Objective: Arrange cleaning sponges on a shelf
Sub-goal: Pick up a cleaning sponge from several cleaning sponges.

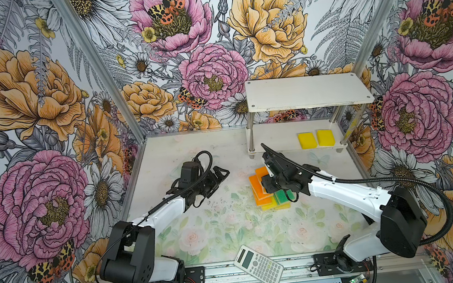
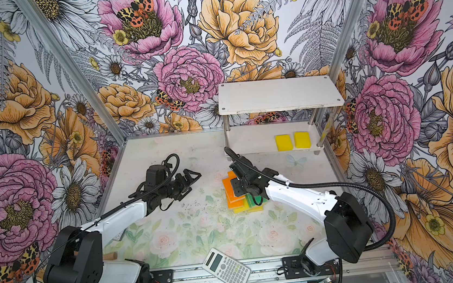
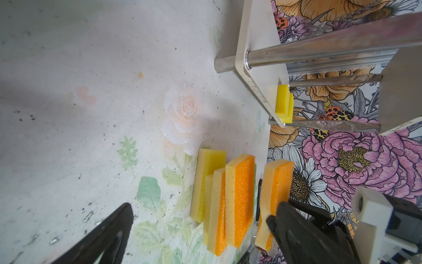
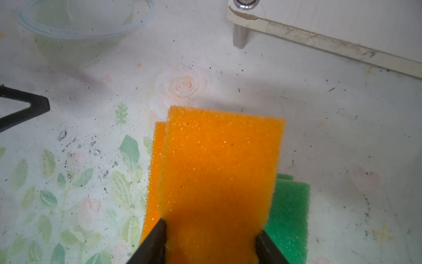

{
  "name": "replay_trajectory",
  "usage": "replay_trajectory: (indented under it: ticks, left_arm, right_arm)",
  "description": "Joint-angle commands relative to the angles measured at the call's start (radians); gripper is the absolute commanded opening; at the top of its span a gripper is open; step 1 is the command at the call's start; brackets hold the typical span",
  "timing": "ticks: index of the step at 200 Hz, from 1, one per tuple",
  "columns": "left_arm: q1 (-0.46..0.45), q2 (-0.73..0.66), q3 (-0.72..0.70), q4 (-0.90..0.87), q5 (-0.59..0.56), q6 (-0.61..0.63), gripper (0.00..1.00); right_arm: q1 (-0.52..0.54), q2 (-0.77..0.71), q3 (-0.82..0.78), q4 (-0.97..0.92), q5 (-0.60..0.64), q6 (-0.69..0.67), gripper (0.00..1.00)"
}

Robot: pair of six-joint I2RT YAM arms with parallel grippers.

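Flowery walls wrap round a pale rose-print table (image 1: 228,232). At middle left, the left gripper (image 1: 217,180) gapes wide and holds nothing. Right of it, the right gripper (image 4: 212,230) pinches the sides of a squishy orange sponge (image 4: 219,164), just above the sponge pile (image 1: 262,201). The sponge's long side points out ahead. Up and right stands the white shelf (image 1: 308,91), nearest this arm, with two yellow sponges (image 1: 307,140) on its bottom board.

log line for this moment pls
phase: pick | right gripper: shut on orange sponge, apart from pile | left gripper: open, idle | shelf: two yellow sponges on lower board
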Motion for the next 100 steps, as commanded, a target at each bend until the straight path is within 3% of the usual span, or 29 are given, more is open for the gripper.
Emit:
replay_trajectory:
  ticks: [1, 100]
  left_arm:
    - [0.007, 0.010, 0.010, 0.018, 0.016, -0.004, 0.99]
    - [0.007, 0.009, 0.009, 0.018, 0.016, -0.002, 0.99]
  right_arm:
    - [-0.029, -0.046, -0.015, 0.005, 0.009, -0.024, 0.53]
    - [-0.191, -0.099, -0.044, 0.035, -0.052, -0.082, 0.52]
